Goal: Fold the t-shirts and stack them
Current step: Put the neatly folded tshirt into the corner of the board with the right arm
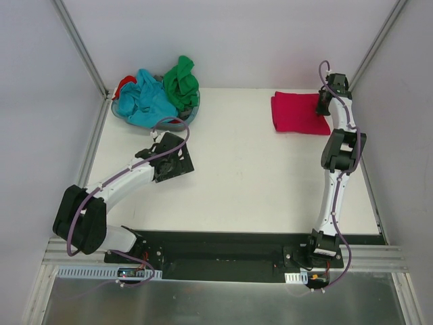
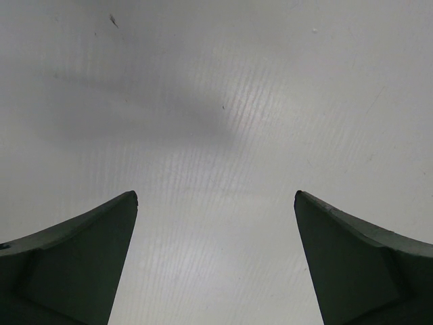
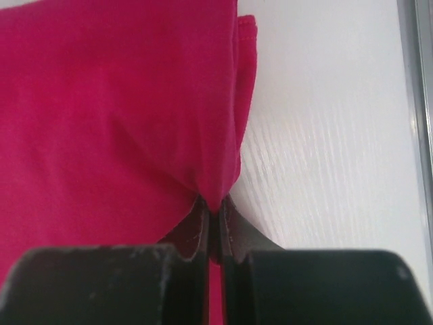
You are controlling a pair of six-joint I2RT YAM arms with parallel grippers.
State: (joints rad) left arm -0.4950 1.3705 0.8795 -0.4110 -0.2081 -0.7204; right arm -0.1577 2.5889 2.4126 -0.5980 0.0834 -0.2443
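A crimson-pink t-shirt (image 1: 296, 113) lies folded flat at the far right of the table. My right gripper (image 1: 323, 103) is shut on its right edge; in the right wrist view the cloth (image 3: 122, 115) is pinched between the jaws of the right gripper (image 3: 215, 211). A turquoise-blue t-shirt (image 1: 146, 101), a green t-shirt (image 1: 181, 82) and a bit of a red t-shirt (image 1: 124, 84) are heaped in the grey basket (image 1: 192, 116) at the far left. My left gripper (image 1: 170, 161) is open and empty over bare table, its fingers (image 2: 101, 244) wide apart.
A metal frame post (image 1: 81, 51) runs along the left side and another post (image 1: 379, 47) along the right. The black base plate (image 1: 216, 254) lies at the near edge between the arm bases.
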